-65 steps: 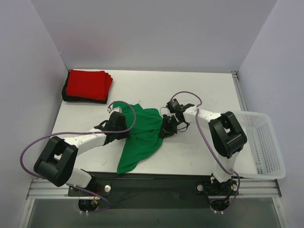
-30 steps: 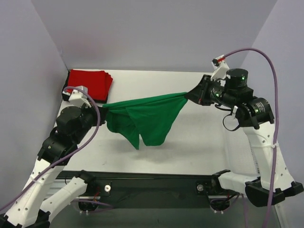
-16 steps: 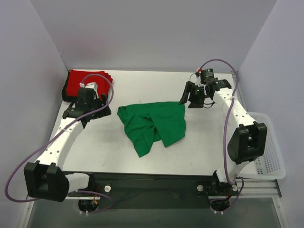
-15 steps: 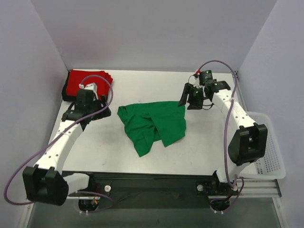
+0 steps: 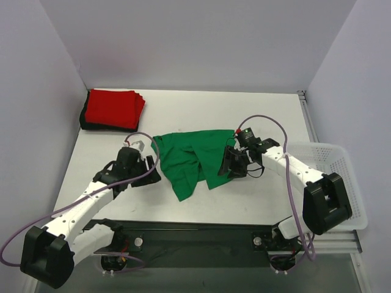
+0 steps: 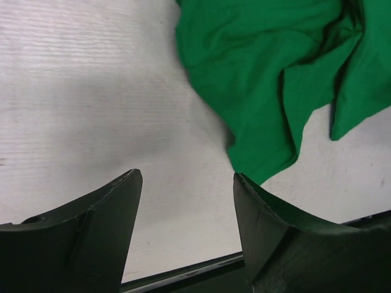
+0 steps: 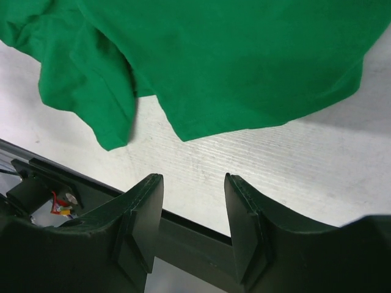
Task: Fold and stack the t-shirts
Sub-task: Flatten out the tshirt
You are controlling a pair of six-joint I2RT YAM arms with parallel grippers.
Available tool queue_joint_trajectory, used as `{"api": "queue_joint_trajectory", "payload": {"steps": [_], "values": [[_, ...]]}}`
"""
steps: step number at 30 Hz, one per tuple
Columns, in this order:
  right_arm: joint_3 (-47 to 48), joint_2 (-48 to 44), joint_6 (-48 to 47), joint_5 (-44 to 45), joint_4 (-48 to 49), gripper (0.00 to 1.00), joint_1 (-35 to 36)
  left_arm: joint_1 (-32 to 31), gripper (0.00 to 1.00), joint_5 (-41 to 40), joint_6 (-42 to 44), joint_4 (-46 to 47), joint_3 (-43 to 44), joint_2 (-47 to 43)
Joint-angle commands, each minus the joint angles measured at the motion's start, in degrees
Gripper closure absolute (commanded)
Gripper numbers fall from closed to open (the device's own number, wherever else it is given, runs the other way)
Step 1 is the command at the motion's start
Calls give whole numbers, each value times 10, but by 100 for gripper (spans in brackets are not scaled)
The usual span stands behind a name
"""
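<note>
A bright green t-shirt [image 5: 195, 157] lies crumpled and partly spread on the middle of the white table [image 5: 263, 116]. My left gripper [image 5: 148, 171] hovers low just left of its lower part, jaws open over bare table, nothing between them; the wrist view shows the green t-shirt [image 6: 275, 79] ahead and to the right of the left gripper [image 6: 186, 183]. My right gripper [image 5: 231, 166] is at the shirt's right lower hem, open and empty; in its view the green t-shirt [image 7: 232, 61] lies just beyond the right gripper [image 7: 191, 183]. Folded red t-shirts [image 5: 113, 108] lie stacked on a black one [image 5: 84, 120] at the back left.
A white mesh basket [image 5: 337, 183] hangs over the table's right edge, next to the right arm. The table's near edge and black frame [image 7: 201, 244] run right below both grippers. Grey walls close the back and sides.
A second ago both grippers held the green shirt stretched in the air. They let go, it dropped onto the table, and both arms have come down to its near side.
</note>
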Motion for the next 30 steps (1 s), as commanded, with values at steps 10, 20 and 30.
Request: {"api": "queue_joint_trajectory", "payload": {"steps": [10,20,30], "values": [[-11,22,46,8,49,57,50,-113,33,-24,-61,68,-58,1],[-32,25,56,9,55,57,58,-219,37,-75,-119,80,-44,56],[-41,38,51,2,63,57,58,-231,42,-66,-132,137,-33,113]]}}
